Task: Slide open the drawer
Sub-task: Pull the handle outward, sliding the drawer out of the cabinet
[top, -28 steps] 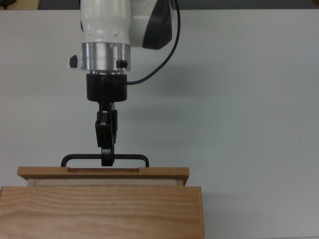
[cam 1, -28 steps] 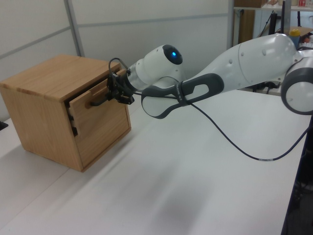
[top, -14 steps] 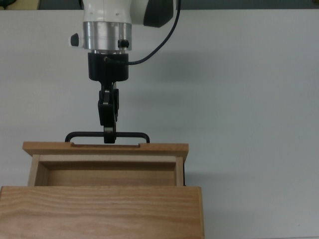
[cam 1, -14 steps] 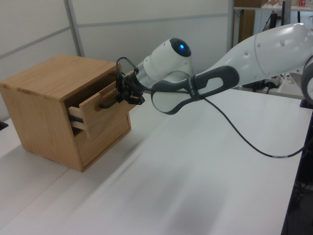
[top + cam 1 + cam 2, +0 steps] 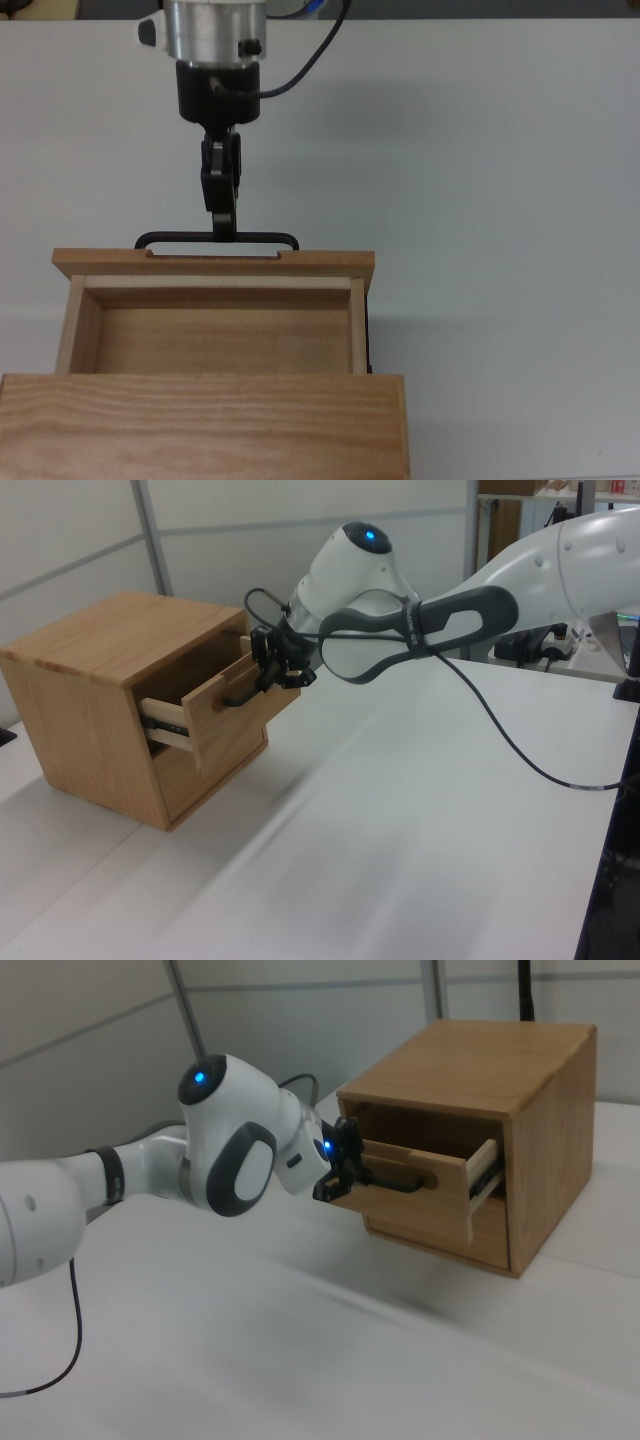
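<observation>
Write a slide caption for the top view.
Black two-finger claw grips the thin black bar handle of the light wooden box drawer, pulled partly out from under the wood-grain cabinet top.

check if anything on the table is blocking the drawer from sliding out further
Nothing visible does. The drawer is partly out, the end effector is at its handle, and the table ahead of the drawer front is bare apart from the arm itself.

Top view straight down, close – side views oblique, opposite; drawer (image 5: 212,318) shared.
</observation>
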